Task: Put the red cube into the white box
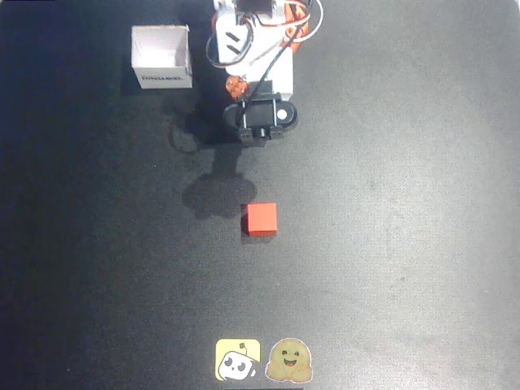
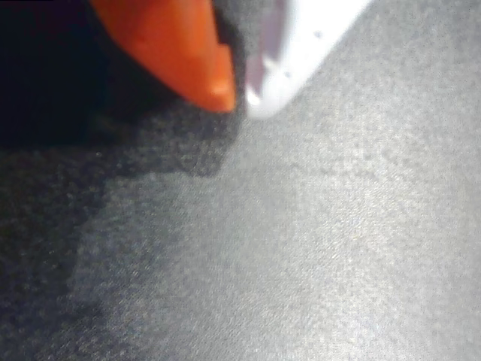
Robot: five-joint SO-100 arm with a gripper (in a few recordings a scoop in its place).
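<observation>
The red cube [image 1: 261,219] sits on the black table near the middle of the overhead view, with nothing touching it. At the back left stands the white box [image 1: 165,79], open at the top, its dark label facing the front. The arm [image 1: 262,115] is folded up at the back centre, right of the box and well behind the cube. In the wrist view my gripper [image 2: 239,99] hangs over bare dark table. Its orange finger [image 2: 180,45] and white finger [image 2: 301,45] meet at the tips with nothing between them.
Two stickers lie at the front edge of the table, a yellow one [image 1: 238,360] and a tan smiling one [image 1: 290,361]. The arm's white base [image 1: 260,24] with loose cables stands at the back edge.
</observation>
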